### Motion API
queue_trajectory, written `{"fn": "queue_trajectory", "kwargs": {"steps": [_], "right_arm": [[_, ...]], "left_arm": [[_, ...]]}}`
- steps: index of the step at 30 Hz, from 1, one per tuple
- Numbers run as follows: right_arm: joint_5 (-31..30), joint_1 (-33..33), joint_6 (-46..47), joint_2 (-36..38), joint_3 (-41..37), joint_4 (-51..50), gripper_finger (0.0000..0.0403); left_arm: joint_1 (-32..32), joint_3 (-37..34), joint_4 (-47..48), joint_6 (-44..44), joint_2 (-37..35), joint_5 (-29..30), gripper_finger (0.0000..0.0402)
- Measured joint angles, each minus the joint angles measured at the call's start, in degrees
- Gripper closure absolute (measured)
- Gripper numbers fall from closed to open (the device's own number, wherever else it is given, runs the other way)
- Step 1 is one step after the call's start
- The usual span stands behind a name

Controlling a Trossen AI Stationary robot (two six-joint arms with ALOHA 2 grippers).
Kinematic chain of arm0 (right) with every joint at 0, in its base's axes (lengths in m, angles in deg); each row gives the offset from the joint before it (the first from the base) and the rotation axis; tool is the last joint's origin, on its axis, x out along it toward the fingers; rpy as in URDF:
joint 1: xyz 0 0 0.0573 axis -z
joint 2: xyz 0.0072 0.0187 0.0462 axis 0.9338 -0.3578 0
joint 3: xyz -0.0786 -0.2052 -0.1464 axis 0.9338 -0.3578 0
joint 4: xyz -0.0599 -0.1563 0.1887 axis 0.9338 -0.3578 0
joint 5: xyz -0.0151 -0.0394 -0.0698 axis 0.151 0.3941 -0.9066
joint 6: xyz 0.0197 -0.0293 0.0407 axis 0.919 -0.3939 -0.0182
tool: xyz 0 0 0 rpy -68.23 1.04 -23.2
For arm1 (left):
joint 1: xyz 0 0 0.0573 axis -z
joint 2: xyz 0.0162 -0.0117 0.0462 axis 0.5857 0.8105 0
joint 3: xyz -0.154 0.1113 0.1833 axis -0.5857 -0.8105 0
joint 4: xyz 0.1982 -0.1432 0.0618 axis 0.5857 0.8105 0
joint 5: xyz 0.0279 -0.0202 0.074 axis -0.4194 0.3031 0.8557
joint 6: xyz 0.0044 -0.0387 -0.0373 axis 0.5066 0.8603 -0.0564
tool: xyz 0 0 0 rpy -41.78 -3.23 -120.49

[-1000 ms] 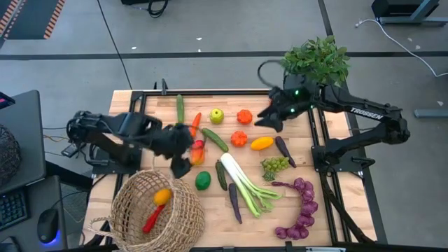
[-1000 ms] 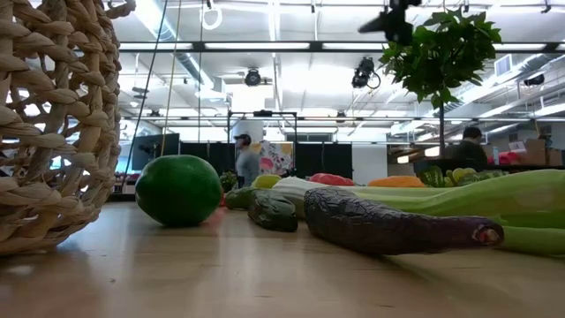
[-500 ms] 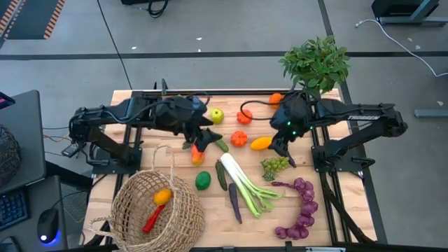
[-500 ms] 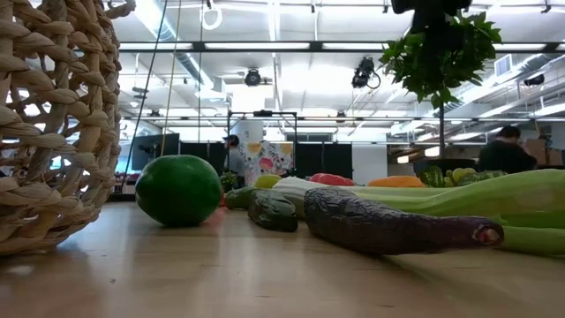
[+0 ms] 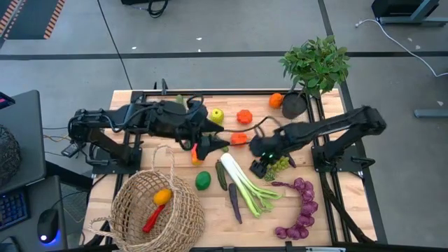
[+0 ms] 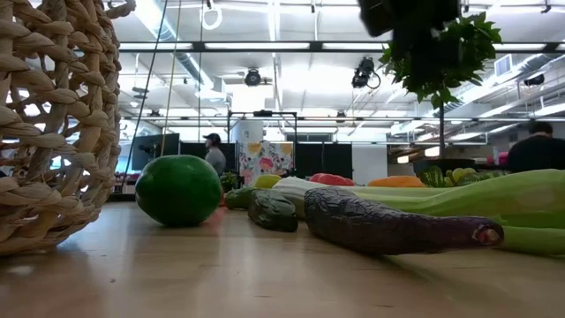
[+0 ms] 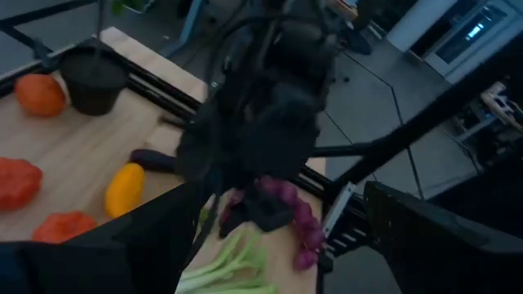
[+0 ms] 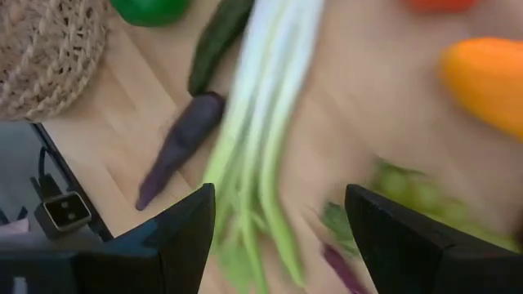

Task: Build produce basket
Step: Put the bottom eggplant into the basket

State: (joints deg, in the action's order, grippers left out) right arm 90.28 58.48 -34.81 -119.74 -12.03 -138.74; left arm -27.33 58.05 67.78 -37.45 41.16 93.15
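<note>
The tan wicker basket [image 5: 157,206] stands upright at the near left, with a yellow and a red piece of produce inside. Produce is spread over the table: a leek [image 5: 245,182], green grapes [image 5: 278,164], a string of purple onions [image 5: 301,210], a green round fruit [image 5: 203,180] and an apple [image 5: 216,115]. My left gripper [image 5: 222,143] hovers open above the table's middle, nearly level, nothing between its fingers [image 7: 122,253]. My right gripper [image 5: 262,166] is open, pointing down over the green grapes [image 8: 409,192] beside the leek [image 8: 261,122].
A leafy plant in a black pot [image 5: 294,105] stands at the far right with an orange [image 5: 276,100] beside it. A dark aubergine [image 5: 234,203] and a cucumber [image 5: 221,175] lie by the leek. The two arms stand close together over the table's middle.
My left gripper has left the basket's rim, risen and gone toward the table's middle, tipping up from pointing down to nearly level. My right gripper has swung from the far right by the plant toward the near side and down, over the green grapes. No produce has moved.
</note>
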Motion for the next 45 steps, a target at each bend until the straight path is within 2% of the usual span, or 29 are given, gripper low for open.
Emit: {"fn": "queue_trajectory", "kwargs": {"steps": [5, 13, 15, 22, 27, 33, 36, 45], "right_arm": [[0.98, -1.81, 3.94, -6.57, 0.00, 8.93, 0.0126], [10.49, -3.99, 10.95, -14.70, 0.00, 15.58, 0.0126], [11.06, -5.36, 14.00, -15.35, 0.00, 16.82, 0.0126], [5.48, -10.96, 28.91, -16.49, 0.02, 20.72, 0.0133], [2.67, -14.20, 35.20, -18.92, 0.00, 25.44, 0.0135], [-1.59, -16.31, 36.07, -21.86, 0.00, 31.98, 0.0136], [-3.61, -16.54, 35.29, -23.10, 0.00, 31.77, 0.0136], [-5.97, -16.65, 33.49, -28.91, 0.00, 37.82, 0.0136]], "left_arm": [[1.98, 0.00, 0.18, 0.04, 0.00, 0.00, 0.0054], [2.63, 0.00, 2.35, 0.48, 0.00, 0.01, 0.0054], [2.65, 0.00, 2.39, 0.48, 0.00, 0.00, 0.0054], [2.67, 0.00, 2.62, 0.52, 0.00, 0.00, 0.0054], [2.65, 0.00, 2.44, 0.57, 0.00, 0.02, 0.0054], [2.65, 0.00, 2.53, 1.26, 0.00, 0.02, 0.0054], [2.65, 0.00, 2.57, 3.16, 0.00, 0.66, 0.0054], [3.07, 0.00, 3.52, 4.30, 0.00, 2.02, 0.0054]]}}
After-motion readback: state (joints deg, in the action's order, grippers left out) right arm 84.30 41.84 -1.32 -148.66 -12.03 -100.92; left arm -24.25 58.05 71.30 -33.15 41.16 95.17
